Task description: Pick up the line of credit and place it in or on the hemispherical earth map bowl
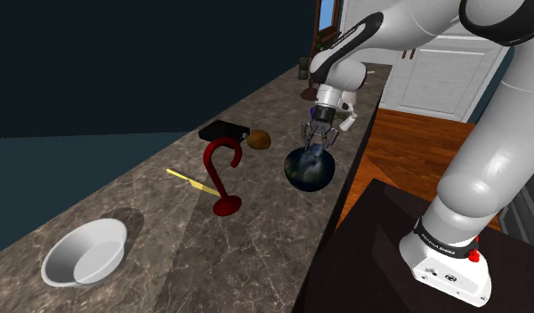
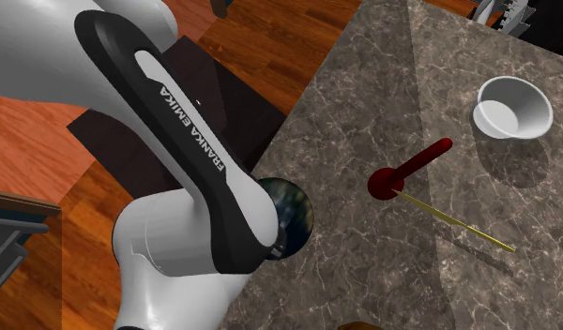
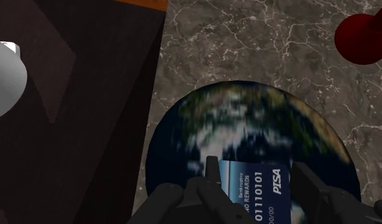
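The earth map bowl (image 1: 310, 169) (image 2: 291, 216) (image 3: 247, 121), dark blue with white cloud patches, sits on the marble counter close to the edge nearest the stand. My gripper (image 1: 315, 135) (image 3: 258, 175) hangs straight above it, pointing down. It is shut on a blue credit card (image 3: 253, 184) (image 1: 315, 149), clasped by its two long edges between the fingers. The card carries white numbers and the word PISA and hovers over the bowl's middle. In the second exterior view the arm hides most of the bowl.
A dark red hook-shaped stand (image 1: 222, 173) (image 2: 406, 169) (image 3: 361, 35) and a thin yellow stick (image 1: 192, 182) (image 2: 458, 223) lie beside the bowl. A black box (image 1: 223, 133), a brown lump (image 1: 259, 140) and a white bowl (image 1: 84, 253) (image 2: 512, 106) also sit on the counter (image 1: 167, 267).
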Motion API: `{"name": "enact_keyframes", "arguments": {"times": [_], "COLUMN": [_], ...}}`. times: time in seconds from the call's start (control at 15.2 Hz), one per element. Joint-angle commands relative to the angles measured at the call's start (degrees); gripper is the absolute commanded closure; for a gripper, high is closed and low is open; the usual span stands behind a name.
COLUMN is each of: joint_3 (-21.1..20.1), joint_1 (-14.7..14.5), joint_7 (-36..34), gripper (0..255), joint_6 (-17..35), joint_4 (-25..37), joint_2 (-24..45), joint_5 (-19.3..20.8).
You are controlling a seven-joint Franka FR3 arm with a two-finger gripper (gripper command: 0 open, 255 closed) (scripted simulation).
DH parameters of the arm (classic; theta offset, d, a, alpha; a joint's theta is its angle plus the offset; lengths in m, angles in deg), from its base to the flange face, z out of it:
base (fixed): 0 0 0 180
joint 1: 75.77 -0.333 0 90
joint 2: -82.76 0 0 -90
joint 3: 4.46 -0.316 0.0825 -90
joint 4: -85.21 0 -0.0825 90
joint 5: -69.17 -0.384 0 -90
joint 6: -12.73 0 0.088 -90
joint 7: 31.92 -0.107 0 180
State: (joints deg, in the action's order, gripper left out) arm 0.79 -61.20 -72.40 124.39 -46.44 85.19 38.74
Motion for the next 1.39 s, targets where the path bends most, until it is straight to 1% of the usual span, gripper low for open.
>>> {"name": "enact_keyframes", "arguments": {"times": [0.0,0.33,0.4,0.73,0.99,1.32], "joint_3": [-0.04,-0.04,-0.04,-0.04,1.55,1.55], "joint_1": [-0.04,-0.04,-0.04,-0.04,1.58,1.58], "joint_7": [0.16,0.16,0.16,0.16,-1.01,-1.01], "gripper": [255,255,0,0,0,0], "joint_6": [0.33,0.33,0.33,0.33,-6.49,-6.5], "joint_4": [-0.05,-0.04,-0.04,-0.04,5.18,5.18], "joint_2": [0.29,0.29,0.29,0.29,-0.99,-0.99], "joint_5": [-0.13,-0.13,-0.14,-0.14,2.42,2.42]}}
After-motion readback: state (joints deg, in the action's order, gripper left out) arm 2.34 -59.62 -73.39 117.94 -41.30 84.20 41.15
